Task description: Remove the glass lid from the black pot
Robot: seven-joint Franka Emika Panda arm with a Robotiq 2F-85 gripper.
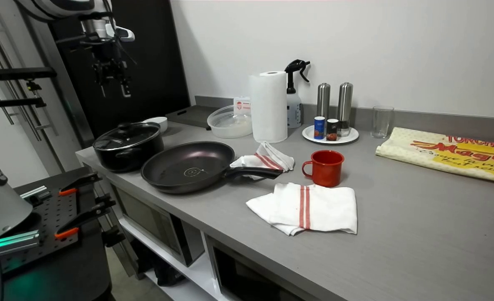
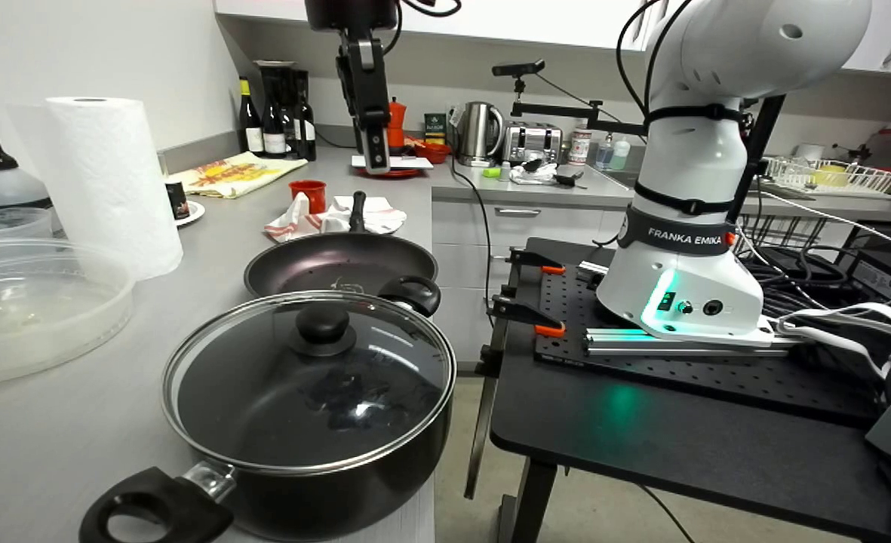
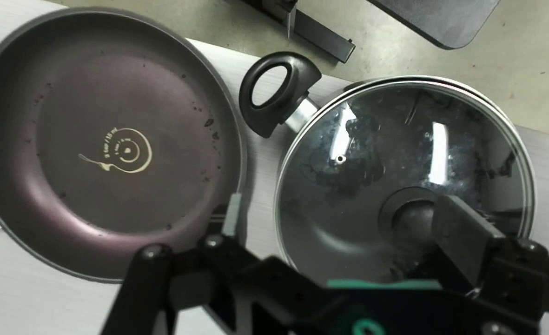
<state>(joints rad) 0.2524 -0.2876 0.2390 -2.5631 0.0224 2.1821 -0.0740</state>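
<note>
The black pot [image 1: 113, 161] stands at the counter's end, and it also shows in an exterior view [image 2: 354, 494]. The glass lid [image 2: 256, 400] lies on top of it, level, with a black centre knob [image 2: 323, 323]. In the wrist view the lid [image 3: 348, 195] fills the right half, and its knob [image 3: 409, 218] is partly covered by the right finger. My gripper [image 3: 340, 204] is open and empty. In both exterior views the gripper [image 1: 114, 90] hangs fingers down, well above the lid and apart from it; it also shows here [image 2: 373, 151].
A wide black frying pan [image 1: 188, 167] sits close beside the pot, its handle pointing away. A clear plastic bowl [image 2: 38, 302], a white bowl [image 1: 158, 122] and a paper towel roll [image 1: 270, 106] stand nearby. A red mug [image 1: 326, 169] and white cloths [image 1: 313, 209] lie farther along.
</note>
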